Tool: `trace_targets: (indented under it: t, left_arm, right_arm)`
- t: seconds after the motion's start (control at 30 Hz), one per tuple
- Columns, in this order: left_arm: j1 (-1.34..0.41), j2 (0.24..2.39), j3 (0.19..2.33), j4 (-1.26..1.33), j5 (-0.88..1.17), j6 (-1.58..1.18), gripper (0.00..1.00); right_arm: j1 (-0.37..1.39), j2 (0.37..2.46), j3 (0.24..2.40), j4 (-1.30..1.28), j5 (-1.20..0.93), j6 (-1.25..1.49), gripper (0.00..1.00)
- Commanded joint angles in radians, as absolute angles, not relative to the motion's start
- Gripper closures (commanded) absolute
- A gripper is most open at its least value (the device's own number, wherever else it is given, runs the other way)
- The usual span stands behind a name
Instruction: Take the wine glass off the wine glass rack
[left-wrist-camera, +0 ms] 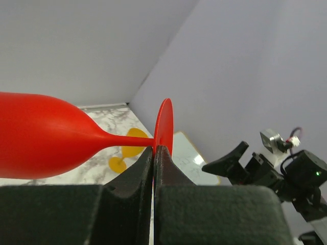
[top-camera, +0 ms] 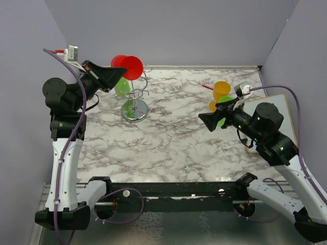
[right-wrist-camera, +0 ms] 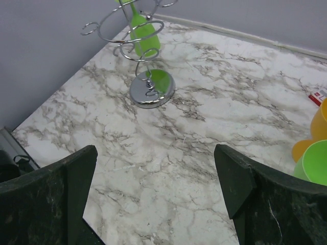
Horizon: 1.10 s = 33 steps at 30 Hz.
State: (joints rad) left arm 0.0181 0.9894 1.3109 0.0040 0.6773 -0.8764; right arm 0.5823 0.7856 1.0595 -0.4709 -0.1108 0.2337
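The red wine glass (top-camera: 127,65) lies sideways in the air above the chrome wine glass rack (top-camera: 135,99). My left gripper (top-camera: 108,76) is shut on it. In the left wrist view the fingertips (left-wrist-camera: 162,153) pinch the lower rim of the round foot (left-wrist-camera: 163,122), and the bowl (left-wrist-camera: 46,135) points left. No wire shows around its stem. A green wine glass (top-camera: 122,87) hangs upside down on the rack (right-wrist-camera: 138,30). My right gripper (top-camera: 208,120) is open and empty over the table, right of the rack; its jaws stand wide apart (right-wrist-camera: 156,168).
The rack's round base (right-wrist-camera: 152,89) stands at the table's back left. One orange glass (top-camera: 222,91) and a green one (top-camera: 226,100) stand at the back right, near my right wrist. A white board (top-camera: 280,109) lies at the right edge. Purple walls close three sides.
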Motion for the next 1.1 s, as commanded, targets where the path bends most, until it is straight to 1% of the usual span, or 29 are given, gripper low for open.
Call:
trace_targets:
  t: [0.0,0.07,0.17,0.33,0.43,0.63,0.77,0.9,1.07]
  left_arm:
    - [-0.053,0.963,1.278,0.229,0.796,-0.903,1.0]
    - [-0.097,0.965,1.263,0.25,0.8,-0.876,1.0]
    - [-0.199,0.958,1.238,0.269,0.797,-0.774,1.0]
    - [-0.423,0.903,1.109,0.328,0.769,-0.564,1.0]
    - [-0.519,0.879,1.044,0.328,0.785,-0.459,1.0]
    - [-0.62,0.852,0.905,0.343,0.841,-0.372,1.0]
    - [-0.686,0.859,0.793,0.408,0.85,-0.362,1.0]
    - [-0.728,0.9,0.756,0.408,0.921,-0.354,1.0]
    - [-0.777,0.886,0.712,0.406,0.909,-0.288,1.0]
  right_arm:
    - [0.583,0.714,1.051,-0.426,-0.255,0.233,0.0]
    - [0.583,0.688,1.026,-0.385,-0.299,0.248,0.0]
    - [0.583,0.667,0.999,-0.355,-0.309,0.268,0.0]
    - [0.582,0.675,0.97,-0.352,-0.345,0.3,0.0]
    - [0.583,0.677,0.965,-0.368,-0.324,0.307,0.0]
    - [0.582,0.704,0.986,-0.442,-0.16,0.345,0.0]
    - [0.583,0.739,0.977,-0.458,-0.15,0.359,0.0]
    - [0.583,0.785,0.995,-0.488,-0.122,0.35,0.0]
    - [0.583,0.844,1.041,-0.541,-0.073,0.35,0.0]
